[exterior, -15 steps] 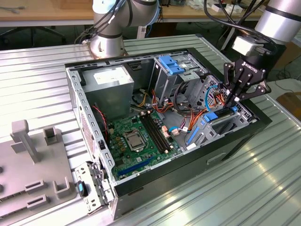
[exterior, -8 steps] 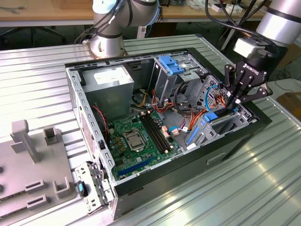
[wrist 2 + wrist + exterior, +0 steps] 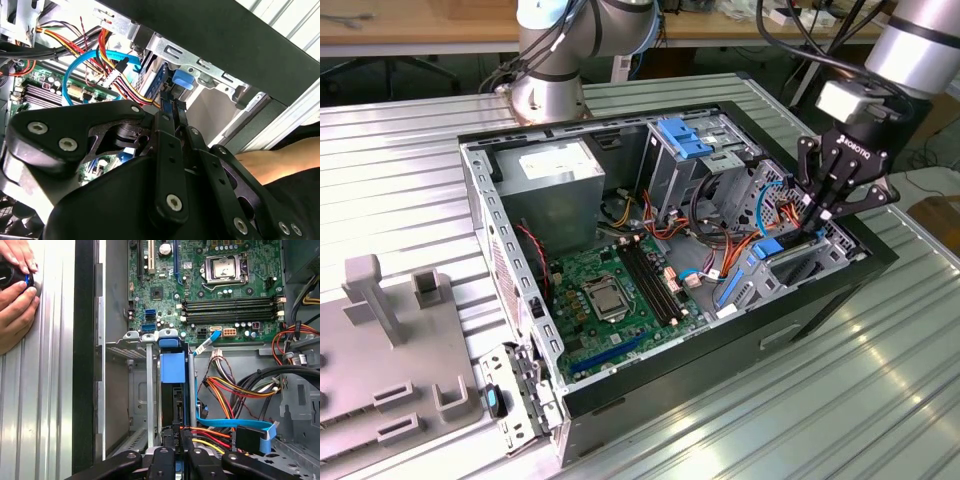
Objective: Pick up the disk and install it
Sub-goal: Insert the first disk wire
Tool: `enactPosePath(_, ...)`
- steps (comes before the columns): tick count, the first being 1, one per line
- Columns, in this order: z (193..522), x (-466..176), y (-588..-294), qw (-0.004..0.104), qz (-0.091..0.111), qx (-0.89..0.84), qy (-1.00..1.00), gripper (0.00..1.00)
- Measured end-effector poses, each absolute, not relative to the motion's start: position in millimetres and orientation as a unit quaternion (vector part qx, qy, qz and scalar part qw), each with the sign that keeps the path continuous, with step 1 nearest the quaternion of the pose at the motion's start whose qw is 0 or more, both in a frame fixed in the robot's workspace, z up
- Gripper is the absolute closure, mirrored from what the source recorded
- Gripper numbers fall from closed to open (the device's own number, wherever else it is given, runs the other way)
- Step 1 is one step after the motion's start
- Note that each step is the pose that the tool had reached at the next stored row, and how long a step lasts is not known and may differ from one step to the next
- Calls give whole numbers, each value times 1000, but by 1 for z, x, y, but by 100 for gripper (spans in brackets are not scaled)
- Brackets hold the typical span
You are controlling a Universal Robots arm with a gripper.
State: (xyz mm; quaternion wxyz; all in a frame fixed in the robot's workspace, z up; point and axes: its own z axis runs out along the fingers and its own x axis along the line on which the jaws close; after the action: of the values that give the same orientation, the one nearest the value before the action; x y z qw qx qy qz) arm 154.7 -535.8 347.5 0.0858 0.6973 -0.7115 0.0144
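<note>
Our fingers (image 3: 163, 461) are gripping the disk (image 3: 176, 410) by the edge nearest to the wrist, pressed onto it from both sides. They are reaching down into the drive bay (image 3: 149, 390) at the corner of the computer case (image 3: 480, 200) on the exterior view's right. The disk is standing on its edge between the metal guides of the bay. A blue plastic piece (image 3: 174, 369) is showing just beyond it, and we cannot tell if this piece is belonging to the disk or to the bay. We are judging that the picking up is done and the installing is now in hand, and the disk is looking to us not fully seated. Any further move is asking, in our opinion, for a disk held straight with the guides and a push only along the slot. The bundle of orange, red and yellow wires (image 3: 220, 387) and the flat blue cable (image 3: 227, 423) are lying just beside the bay and could be caught. The case is lying open on the ribbed metal table (image 3: 400, 130). It is holding the green motherboard (image 3: 582, 270), the grey power supply box (image 3: 552, 170) and a tall metal cage (image 3: 685, 150) with a blue latch. A person's hand (image 3: 15, 305) is resting on the table beside the case wall and is holding a small dark object.
</note>
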Motion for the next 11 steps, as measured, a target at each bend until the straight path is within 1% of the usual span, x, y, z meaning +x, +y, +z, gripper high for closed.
enactPosePath(11,348,155,-533,86,14,697,-711,84)
